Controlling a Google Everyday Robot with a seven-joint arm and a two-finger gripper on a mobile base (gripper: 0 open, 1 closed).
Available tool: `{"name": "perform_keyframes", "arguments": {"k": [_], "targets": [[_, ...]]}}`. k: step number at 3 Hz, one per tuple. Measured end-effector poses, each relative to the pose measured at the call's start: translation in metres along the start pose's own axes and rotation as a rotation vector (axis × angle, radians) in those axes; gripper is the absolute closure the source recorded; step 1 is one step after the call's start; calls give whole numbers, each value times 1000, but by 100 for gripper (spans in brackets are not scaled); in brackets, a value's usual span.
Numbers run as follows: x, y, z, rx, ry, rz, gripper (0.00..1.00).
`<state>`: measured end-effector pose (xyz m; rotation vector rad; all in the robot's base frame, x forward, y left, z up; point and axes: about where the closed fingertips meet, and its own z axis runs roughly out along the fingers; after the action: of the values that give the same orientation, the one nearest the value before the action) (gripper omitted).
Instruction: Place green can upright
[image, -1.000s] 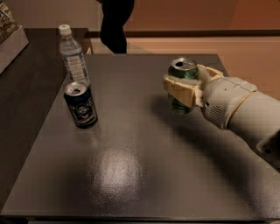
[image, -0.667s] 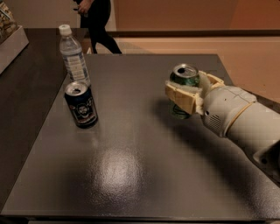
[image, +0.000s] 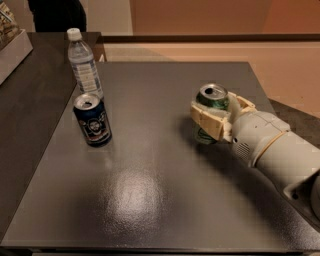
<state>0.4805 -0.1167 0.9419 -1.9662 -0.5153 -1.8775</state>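
The green can is held upright above the right half of the grey table, its silver top facing up. My gripper comes in from the right on a white arm. Its cream fingers wrap around the can's middle, so it is shut on the can. The can's lower part is partly hidden behind the fingers; its base is clear of the table surface.
A dark blue can with a round white emblem stands at the left of the table. A clear water bottle stands just behind it. A second dark table adjoins on the left. A person stands at the back left.
The view has not shifted; the table, bottle and blue can sit in the same places in the picture. The gripper stays closed around the green can, now lower toward the table.
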Motion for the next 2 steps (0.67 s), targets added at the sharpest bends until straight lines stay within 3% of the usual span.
{"name": "perform_keyframes", "arguments": {"k": [1,2], "targets": [[-9,2,-2,-9,-3,10,100],[-16,4,-3,-21,-5,17,83]]}}
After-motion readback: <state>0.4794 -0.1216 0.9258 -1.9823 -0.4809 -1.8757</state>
